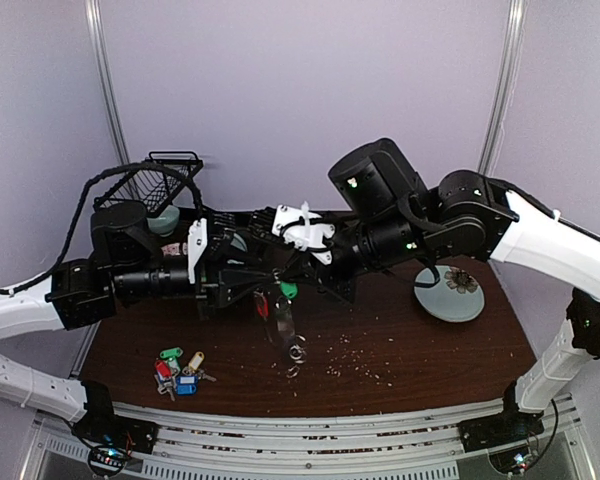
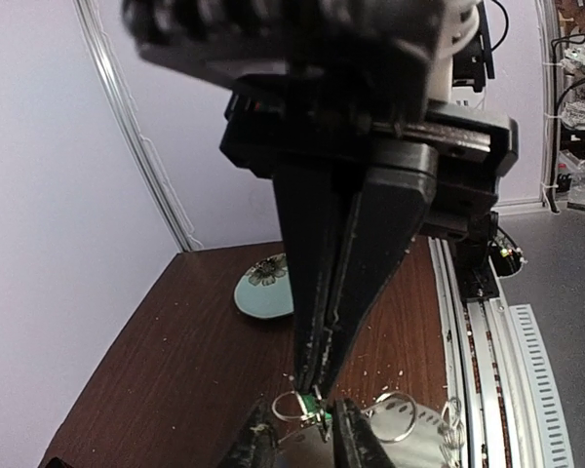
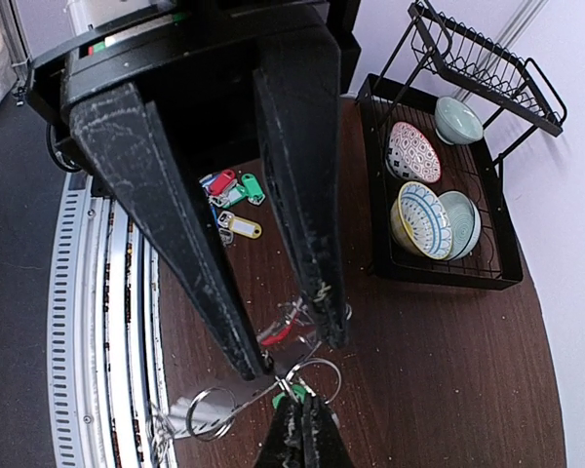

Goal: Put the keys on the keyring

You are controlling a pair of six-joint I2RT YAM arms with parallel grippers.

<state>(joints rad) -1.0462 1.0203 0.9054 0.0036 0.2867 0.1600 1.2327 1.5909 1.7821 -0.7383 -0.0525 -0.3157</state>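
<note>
The two grippers meet tip to tip above the table. The left gripper (image 3: 291,351) has its fingers apart; whether they press on anything I cannot tell. The right gripper (image 2: 309,383) has its fingers pressed together, pinched, as far as I can make out, on the green-tagged key (image 2: 315,407) right at its tips.

The keyring (image 1: 283,322) hangs just below both grippers, off the table, with its small wire rings (image 1: 297,352) bunched at the low end. The pile of keys (image 1: 180,368) lies on the table, below the left gripper and well apart from it, towards that arm's base: green, tan-yellow, red and blue tags show. A red-tagged key (image 3: 278,333) hangs between the left fingers, just beside the keyring; whether it is already threaded on I cannot tell.

My judgement: the work is in its early part, with the green-tagged key being worked onto a ring and the pile not yet begun.

No brand, label or writing can be read; the tags are too small to show any
</note>
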